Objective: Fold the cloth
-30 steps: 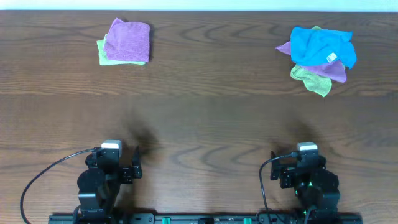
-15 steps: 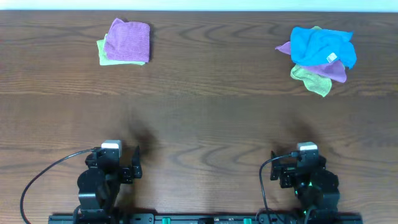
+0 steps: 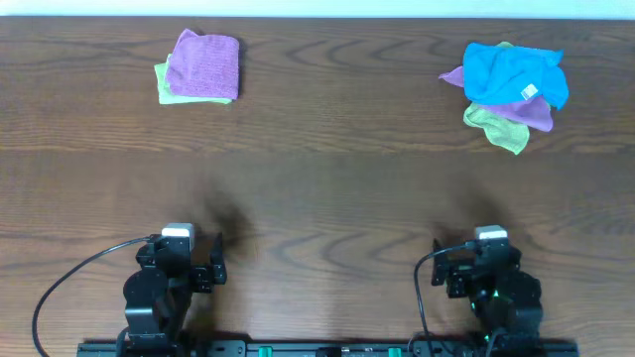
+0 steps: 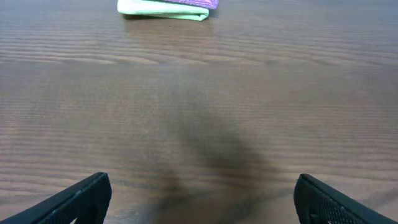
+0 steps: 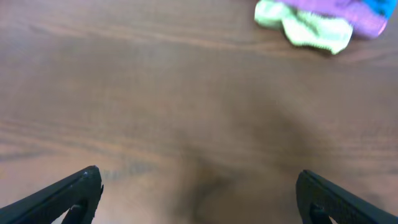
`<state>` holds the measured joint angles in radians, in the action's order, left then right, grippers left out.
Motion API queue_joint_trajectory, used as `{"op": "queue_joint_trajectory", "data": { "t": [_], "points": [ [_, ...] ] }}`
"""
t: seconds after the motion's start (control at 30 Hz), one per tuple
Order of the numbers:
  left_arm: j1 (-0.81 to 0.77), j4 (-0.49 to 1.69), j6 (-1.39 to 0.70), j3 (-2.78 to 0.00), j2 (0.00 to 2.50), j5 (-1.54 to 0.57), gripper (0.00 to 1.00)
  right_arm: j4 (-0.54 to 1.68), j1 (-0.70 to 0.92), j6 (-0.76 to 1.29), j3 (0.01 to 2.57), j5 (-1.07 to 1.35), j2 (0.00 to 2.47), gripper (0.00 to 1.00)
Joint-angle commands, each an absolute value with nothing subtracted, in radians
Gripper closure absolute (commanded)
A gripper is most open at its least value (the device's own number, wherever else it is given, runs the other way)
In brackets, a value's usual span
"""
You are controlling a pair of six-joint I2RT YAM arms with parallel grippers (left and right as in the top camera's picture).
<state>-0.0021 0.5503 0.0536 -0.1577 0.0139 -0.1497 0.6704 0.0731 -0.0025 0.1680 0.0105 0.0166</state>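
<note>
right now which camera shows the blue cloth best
Overhead: the whole blue cloth shows, crumpled atop a purple cloth and green cloth. Right wrist catches only a blue sliver at top right; left wrist shows none.

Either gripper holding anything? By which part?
Nothing is held. The left gripper and right gripper are both open over the table; the cloth lies far from both.
</note>
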Motion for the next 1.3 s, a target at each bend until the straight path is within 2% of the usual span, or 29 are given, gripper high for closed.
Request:
{"op": "queue_joint_trajectory", "data": {
  "t": [0.0,0.13,0.27,0.53,0.87,1.1,1.27],
  "points": [
    [-0.007,0.55,0.067,-0.148,0.004,-0.147,0.05,0.639,0.06,0.052,0.175,0.007,0.016,0.01],
    [-0.007,0.55,0.067,-0.148,0.004,-0.147,0.05,0.632,0.041,0.122,0.276,0.007,0.129,0.01],
    [-0.007,0.55,0.067,-0.148,0.004,-0.147,0.05,0.65,0.007,0.138,0.459,0.007,0.347,0.01],
    [-0.007,0.55,0.067,-0.148,0.004,-0.147,0.05,0.807,-0.047,0.191,1.011,0.009,0.9,0.01],
    [-0.007,0.55,0.067,-0.148,0.004,-0.147,0.05,1.018,-0.107,0.186,1.598,-0.028,1.439,0.01],
    [-0.007,0.55,0.067,-0.148,0.004,-0.147,0.05,1.045,-0.191,0.16,1.839,-0.017,1.725,0.01],
    [-0.007,0.55,0.067,-0.148,0.004,-0.147,0.05,0.97,-0.211,0.105,1.874,0.028,1.842,0.01]
  ]
}}
